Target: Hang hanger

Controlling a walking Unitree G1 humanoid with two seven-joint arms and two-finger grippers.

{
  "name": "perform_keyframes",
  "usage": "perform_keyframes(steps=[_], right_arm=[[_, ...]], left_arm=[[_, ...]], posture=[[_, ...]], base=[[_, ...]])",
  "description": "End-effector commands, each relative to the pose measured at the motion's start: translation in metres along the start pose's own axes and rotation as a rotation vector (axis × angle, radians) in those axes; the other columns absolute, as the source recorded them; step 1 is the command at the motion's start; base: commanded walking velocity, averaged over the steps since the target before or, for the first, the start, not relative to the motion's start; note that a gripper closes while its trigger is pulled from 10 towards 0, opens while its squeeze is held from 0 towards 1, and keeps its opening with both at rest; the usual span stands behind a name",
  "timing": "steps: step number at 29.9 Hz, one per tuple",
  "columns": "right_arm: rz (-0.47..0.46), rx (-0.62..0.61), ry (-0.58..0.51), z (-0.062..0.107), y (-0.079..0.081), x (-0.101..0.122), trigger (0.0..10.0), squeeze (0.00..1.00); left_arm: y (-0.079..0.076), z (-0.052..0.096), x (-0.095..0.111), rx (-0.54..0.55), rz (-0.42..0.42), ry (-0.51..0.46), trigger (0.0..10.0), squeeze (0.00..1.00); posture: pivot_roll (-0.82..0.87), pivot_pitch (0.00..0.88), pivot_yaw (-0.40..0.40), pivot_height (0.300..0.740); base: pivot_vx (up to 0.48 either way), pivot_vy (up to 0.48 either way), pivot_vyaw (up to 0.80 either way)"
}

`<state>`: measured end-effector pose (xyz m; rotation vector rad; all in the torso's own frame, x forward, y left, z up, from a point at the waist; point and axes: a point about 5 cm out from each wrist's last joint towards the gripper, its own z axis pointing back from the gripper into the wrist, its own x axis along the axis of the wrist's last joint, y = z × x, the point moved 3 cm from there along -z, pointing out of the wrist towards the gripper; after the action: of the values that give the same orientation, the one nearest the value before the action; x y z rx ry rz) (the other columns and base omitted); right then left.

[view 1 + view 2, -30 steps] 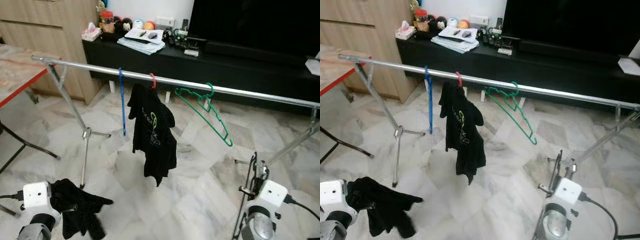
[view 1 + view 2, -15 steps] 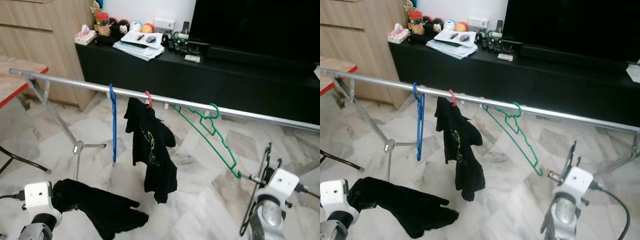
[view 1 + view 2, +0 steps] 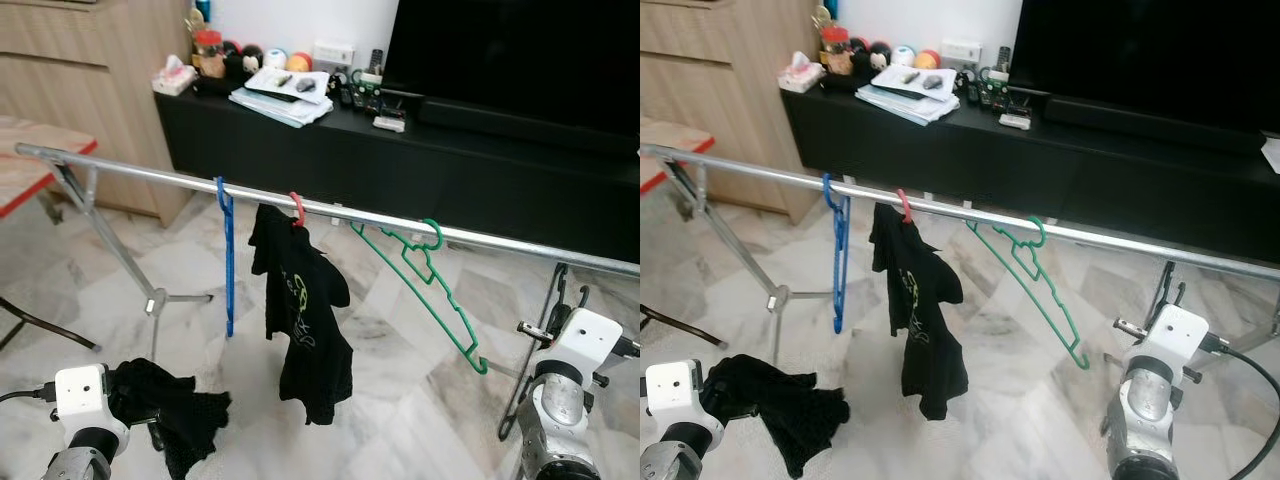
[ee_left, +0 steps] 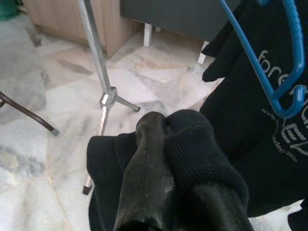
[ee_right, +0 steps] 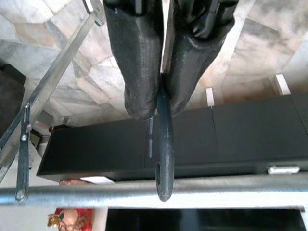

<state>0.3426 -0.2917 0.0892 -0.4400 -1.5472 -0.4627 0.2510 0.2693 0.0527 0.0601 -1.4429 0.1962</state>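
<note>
Blue hanger (image 3: pixel 228 255), green hanger (image 3: pixel 432 300), black shirt (image 3: pixel 303 320), silver rail (image 3: pixel 150 177), grey-veined marble floor (image 3: pixel 390 400)

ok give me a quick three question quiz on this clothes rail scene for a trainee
1. True or false: the green hanger on the metal rail carries a shirt.
2. Multiple choice: what is the left gripper shut on? A) a blue hanger B) a black garment C) a tissue box
3. Fill the gap: the right gripper holds a ____ hanger near the rail.

Key
1. False. The green hanger is bare; the black shirt hangs from the red hanger.
2. B, the black garment. The blue hanger hangs bare on the rail.
3. Black; the black hanger sits clamped between the fingers.
</note>
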Motion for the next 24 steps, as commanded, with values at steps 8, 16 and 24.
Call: perform_keyframes(steps=[8, 16, 24], right_arm=[[0.02, 0.036, 0.044, -0.02, 0.012, 0.018, 10.0, 0.0], [0.009, 0.062, 0.116, -0.026, 0.022, 0.018, 10.0, 0.0], [-0.027, 0.08, 0.057, -0.033, 0.03, 0.038, 10.0, 0.0]], left_arm=[[-0.002, -0.003, 0.003, -0.01, -0.001, -0.005, 10.0, 0.0], [-0.003, -0.003, 0.003, -0.011, -0.002, 0.0, 10.0, 0.0], [-0.001, -0.001, 0.003, 0.001, -0.001, -0.003, 10.0, 0.0]], posture=[[0.0, 0.109, -0.031, 0.74], [0.01, 0.12, -0.029, 0.74], [0.01, 0.131, -0.029, 0.74]], base=[[0.0, 0.0, 0.0], [0.0, 0.0, 0.0], [0.0, 0.0, 0.0]])
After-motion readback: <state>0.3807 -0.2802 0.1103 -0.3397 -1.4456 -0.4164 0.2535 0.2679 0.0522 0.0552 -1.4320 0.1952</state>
